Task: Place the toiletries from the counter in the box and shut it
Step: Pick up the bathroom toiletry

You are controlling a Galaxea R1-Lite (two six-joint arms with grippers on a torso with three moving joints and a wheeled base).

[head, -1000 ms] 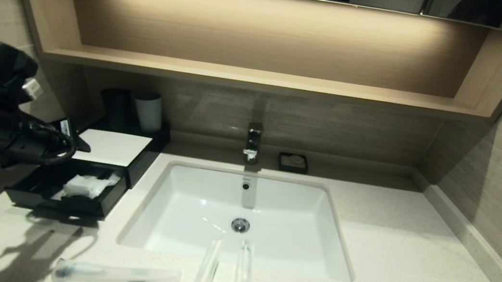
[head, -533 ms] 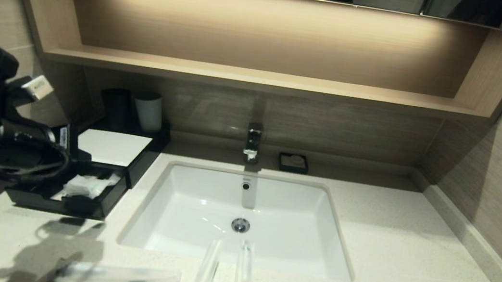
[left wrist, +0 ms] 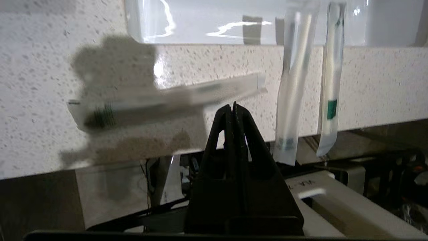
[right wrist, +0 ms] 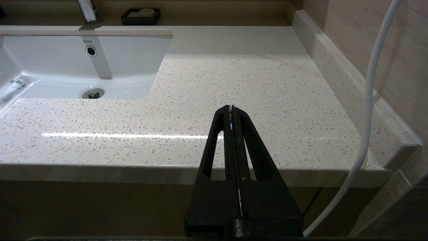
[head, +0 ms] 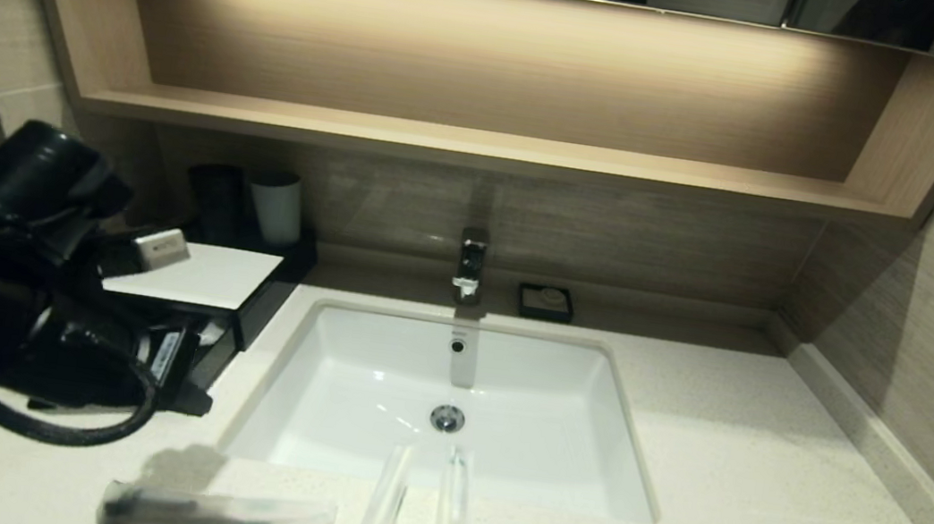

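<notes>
Three clear-wrapped toiletries lie on the speckled counter. One lies sideways at the front left [head: 217, 513], also in the left wrist view [left wrist: 167, 100]. Two lie side by side over the sink's front rim [head: 385, 508] [head: 451, 521], also in the left wrist view [left wrist: 292, 93] [left wrist: 331, 83]. The black box with a white top [head: 204, 272] stands at the back left; my left arm hides most of its open drawer. My left gripper [head: 200, 403] [left wrist: 233, 105] is shut and empty, above the sideways package. My right gripper [right wrist: 231, 107] is shut and empty, off the counter's front right edge.
A white sink [head: 451, 386] with a tap [head: 471, 263] fills the middle. Two cups [head: 276, 205] stand behind the box. A black soap dish [head: 546, 301] sits by the back wall. A white cable [right wrist: 367, 100] hangs at the right wall.
My left arm has swung from over the box's open drawer forward and down towards the sideways package; its shadow now falls on that package. The toiletries have not moved.
</notes>
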